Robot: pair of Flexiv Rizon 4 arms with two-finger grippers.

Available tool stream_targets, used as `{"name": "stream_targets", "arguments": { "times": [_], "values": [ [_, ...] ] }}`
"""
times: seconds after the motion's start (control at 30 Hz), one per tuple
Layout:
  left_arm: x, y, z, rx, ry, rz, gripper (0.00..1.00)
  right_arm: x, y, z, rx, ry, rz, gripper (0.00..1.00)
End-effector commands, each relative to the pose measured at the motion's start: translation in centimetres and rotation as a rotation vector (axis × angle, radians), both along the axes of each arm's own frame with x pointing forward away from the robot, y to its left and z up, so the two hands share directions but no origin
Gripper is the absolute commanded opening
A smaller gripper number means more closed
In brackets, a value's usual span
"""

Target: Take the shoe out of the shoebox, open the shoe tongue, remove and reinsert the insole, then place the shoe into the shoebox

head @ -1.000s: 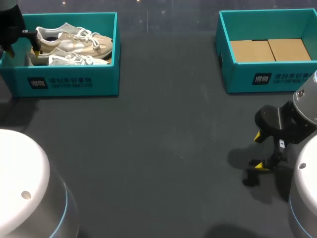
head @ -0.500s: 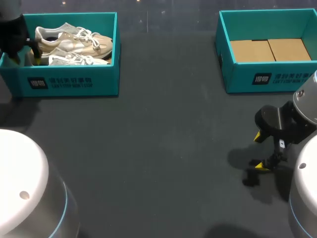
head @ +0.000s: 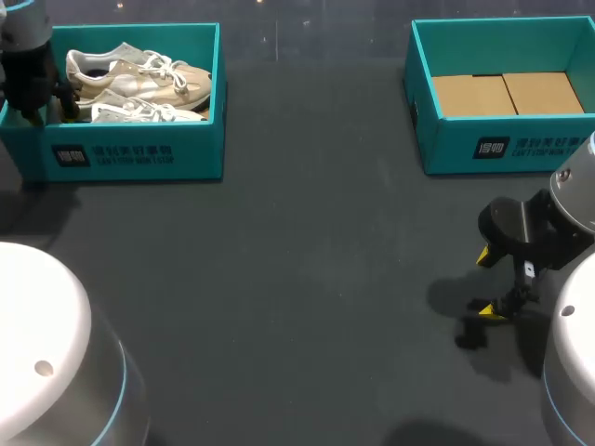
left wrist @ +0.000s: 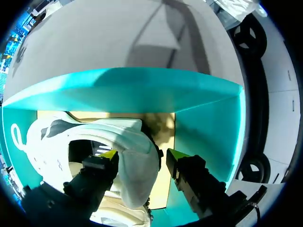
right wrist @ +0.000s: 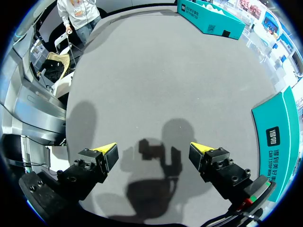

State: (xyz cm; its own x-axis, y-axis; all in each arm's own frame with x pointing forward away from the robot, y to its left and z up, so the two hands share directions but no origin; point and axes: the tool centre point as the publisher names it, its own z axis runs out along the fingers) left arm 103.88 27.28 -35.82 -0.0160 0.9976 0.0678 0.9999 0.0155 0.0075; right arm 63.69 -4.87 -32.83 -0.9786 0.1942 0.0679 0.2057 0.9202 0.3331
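Observation:
Two beige-and-white shoes lie in the teal shoebox [head: 139, 153] at the table's far left: one [head: 139, 76] at the back, one [head: 139, 111] nearer the front wall. My left gripper [head: 56, 98] is down inside the box's left end. In the left wrist view the white heel of a shoe [left wrist: 137, 165] sits between the fingers of my left gripper [left wrist: 139, 153]; one tip is against the heel collar, the other a sliver off it. My right gripper [head: 488, 283] hangs open over bare table at the right, holding nothing [right wrist: 152, 149].
A second teal box [head: 502, 149] stands at the far right with brown cardboard [head: 507, 93] on its floor; its front wall [right wrist: 279, 137] lies beside my right gripper. Dark table stretches between the two boxes.
My left gripper has sunk deeper into the left end of the shoebox, and its fingers have drawn closer around the shoe heel. The right arm has not moved.

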Motion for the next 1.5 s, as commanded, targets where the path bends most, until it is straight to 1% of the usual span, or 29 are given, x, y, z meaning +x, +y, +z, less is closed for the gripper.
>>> {"name": "stream_targets", "arguments": {
  "times": [0.03, 0.23, 0.33, 0.37, 0.4, 0.47, 0.53, 0.6, 0.63, 0.87, 1.03, 1.23, 1.5],
  "values": [
    [0.7, -0.1, -0.7, 0.008, 0.014, 0.003, 0.61, -0.3, -0.1, 0.0, -0.001, -0.004, -0.001, 1.0],
    [0.7, 0.0, -1.4, 0.015, 0.022, 0.004, 0.58, -0.3, -0.1, 0.0, -0.001, -0.004, -0.001, 1.0],
    [0.8, 0.0, -1.5, 0.016, 0.025, 0.006, 0.51, -0.3, -0.1, 0.0, -0.001, -0.004, -0.001, 1.0],
    [0.8, 0.0, -1.6, 0.017, 0.026, 0.006, 0.47, -0.3, -0.1, 0.0, -0.001, -0.004, -0.001, 1.0],
    [0.8, 0.1, -1.6, 0.017, 0.027, 0.006, 0.41, -0.3, -0.1, 0.0, -0.001, -0.004, -0.001, 1.0],
    [0.8, 0.1, -1.6, 0.018, 0.03, 0.005, 0.32, -0.3, -0.1, 0.0, -0.001, -0.004, -0.001, 1.0],
    [0.7, 0.3, -1.6, 0.017, 0.034, 0.002, 0.2, -0.3, -0.1, 0.0, -0.001, -0.004, -0.001, 1.0],
    [0.4, 0.4, -1.7, 0.021, 0.035, -0.006, 0.05, -0.3, -0.1, 0.0, -0.001, -0.004, -0.001, 1.0],
    [0.3, 0.5, -1.7, 0.024, 0.037, -0.01, 0.0, -0.3, -0.1, 0.0, -0.001, -0.004, -0.001, 1.0],
    [0.3, 1.2, -1.5, 0.034, 0.031, -0.014, 0.0, -0.3, -0.1, 0.0, -0.001, -0.004, -0.001, 1.0],
    [0.3, 1.5, -0.8, 0.019, 0.023, -0.018, 0.0, -0.3, -0.1, 0.0, -0.001, -0.004, -0.001, 1.0],
    [0.2, 1.5, 1.1, -0.022, 0.016, -0.027, 0.0, -0.3, -0.1, 0.0, -0.001, -0.004, -0.001, 1.0],
    [0.3, 1.4, 4.5, -0.051, -0.015, -0.038, 0.0, -0.3, -0.1, 0.0, -0.001, -0.004, -0.001, 1.0]
  ]
}}
